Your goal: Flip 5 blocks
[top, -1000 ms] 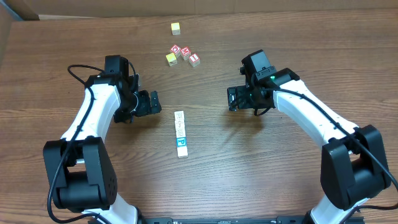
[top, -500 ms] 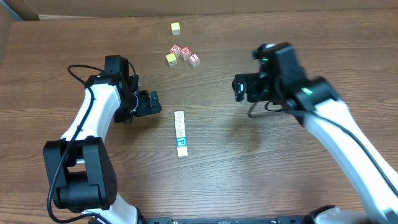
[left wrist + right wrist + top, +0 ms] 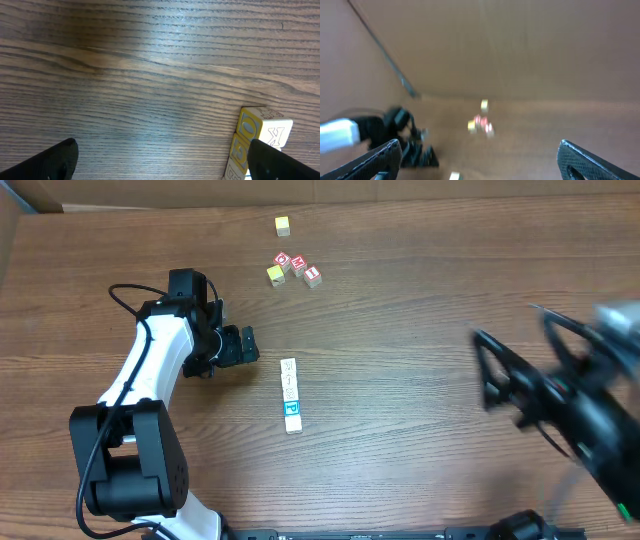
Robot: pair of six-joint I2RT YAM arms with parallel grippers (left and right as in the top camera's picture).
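Note:
The blocks (image 3: pixel 290 394) lie in a short line at the table's middle, pale cream, with a blue P face (image 3: pixel 292 411) near the front end. My left gripper (image 3: pixel 246 345) rests low just left of the line's far end, open and empty. In the left wrist view the blocks (image 3: pixel 260 135) show yellow-ringed sides at lower right, beside one of the fingertips (image 3: pixel 280 162). My right arm (image 3: pixel 580 415) is a raised blur at the right, far from the blocks. My right gripper (image 3: pixel 480 167) is open with nothing in it.
Red-and-white cubes (image 3: pixel 298 267) and a yellow cube (image 3: pixel 274 274) cluster at the back of the table. Another yellow cube (image 3: pixel 283 225) sits farther back. Cardboard (image 3: pixel 30 195) borders the table's far edge. A black cable (image 3: pixel 125 292) loops by the left arm.
My right arm has lifted and swung away to the right, from beside the blocks to the table's right side, staying open. The left arm and the blocks have not moved.

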